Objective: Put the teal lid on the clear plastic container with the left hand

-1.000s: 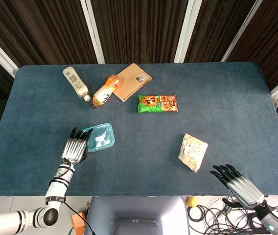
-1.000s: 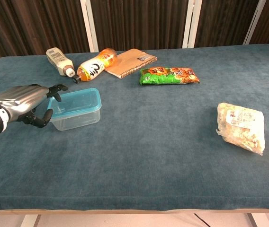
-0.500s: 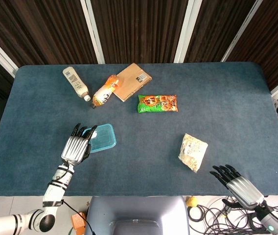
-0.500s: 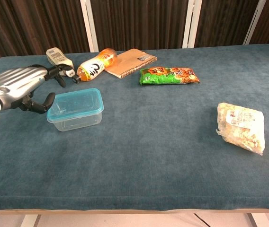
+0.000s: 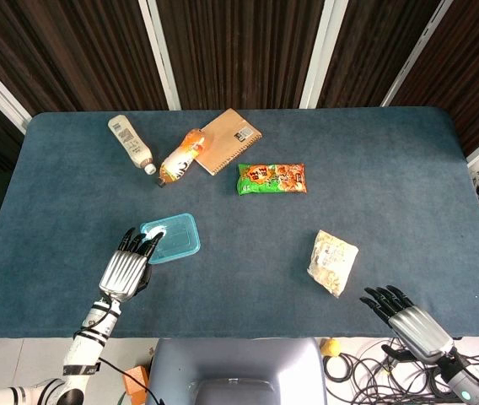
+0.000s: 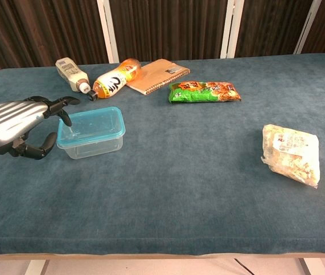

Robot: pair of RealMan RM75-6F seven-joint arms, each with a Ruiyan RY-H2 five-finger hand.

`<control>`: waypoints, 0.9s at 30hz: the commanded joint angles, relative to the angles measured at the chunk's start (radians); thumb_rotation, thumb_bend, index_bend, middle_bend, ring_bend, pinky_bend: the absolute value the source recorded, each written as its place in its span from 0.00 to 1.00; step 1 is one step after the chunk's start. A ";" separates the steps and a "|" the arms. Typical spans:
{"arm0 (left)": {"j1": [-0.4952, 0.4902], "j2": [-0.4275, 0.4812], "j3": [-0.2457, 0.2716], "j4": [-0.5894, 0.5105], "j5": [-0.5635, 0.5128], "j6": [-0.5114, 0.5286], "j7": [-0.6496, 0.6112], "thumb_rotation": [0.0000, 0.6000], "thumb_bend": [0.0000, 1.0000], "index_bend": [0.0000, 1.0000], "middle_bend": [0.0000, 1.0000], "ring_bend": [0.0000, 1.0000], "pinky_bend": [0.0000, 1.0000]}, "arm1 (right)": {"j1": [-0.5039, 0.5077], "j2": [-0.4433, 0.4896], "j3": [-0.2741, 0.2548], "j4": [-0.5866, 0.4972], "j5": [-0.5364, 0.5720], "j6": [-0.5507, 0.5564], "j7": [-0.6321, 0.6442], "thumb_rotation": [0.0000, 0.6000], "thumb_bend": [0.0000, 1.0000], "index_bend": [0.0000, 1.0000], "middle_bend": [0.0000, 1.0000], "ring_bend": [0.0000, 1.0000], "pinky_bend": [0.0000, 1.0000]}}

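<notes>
A: What was seen at the left of the counter (image 5: 408, 169)?

B: The left hand (image 5: 126, 268) (image 6: 15, 121) was found just left of the clear plastic container (image 6: 91, 140) (image 5: 170, 240), with nothing held in it. Its fingers (image 6: 58, 110) were spread and reached over the container's left edge; whether the rim was touched could not be told.

A: And the teal lid?

B: The teal lid (image 6: 91, 125) (image 5: 172, 238) was seen lying flat on top of the container, its rim covered all round. The container itself was stood on the counter, left of centre.

A: What was placed beyond the container?

B: A white bottle (image 5: 131, 143) (image 6: 71, 74) was laid on its side behind the container and a little to its left. An orange bottle (image 5: 179, 157) (image 6: 115, 78) was laid just behind the container, its cap near the white bottle's cap. A brown notebook (image 5: 229, 140) (image 6: 158, 74) was set behind the container and to its right, touching the orange bottle.

A: Further right?

B: A green snack packet (image 5: 272, 178) (image 6: 204, 91) was laid flat, right of the container and further back. A pale food bag (image 5: 332, 262) (image 6: 292, 153) was seen well to the right of the container, nearer the front edge.

A: And the other hand?

B: The right hand (image 5: 413, 321) was shown only in the head view, far right of the container and over the counter's front edge, near the right corner. Nothing was held, and its fingers were extended and slightly apart.
</notes>
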 commanded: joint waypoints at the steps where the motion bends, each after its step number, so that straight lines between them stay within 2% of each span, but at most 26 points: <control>1: 0.007 0.000 0.007 -0.010 0.005 -0.001 0.015 1.00 0.66 0.00 0.31 0.14 0.00 | 0.001 -0.001 0.000 0.000 0.001 -0.002 -0.001 1.00 0.20 0.00 0.00 0.00 0.00; 27: 0.030 -0.027 -0.003 0.020 -0.004 -0.046 0.045 1.00 0.66 0.00 0.29 0.13 0.00 | 0.000 0.001 -0.001 -0.006 0.002 -0.006 -0.010 1.00 0.20 0.00 0.00 0.00 0.00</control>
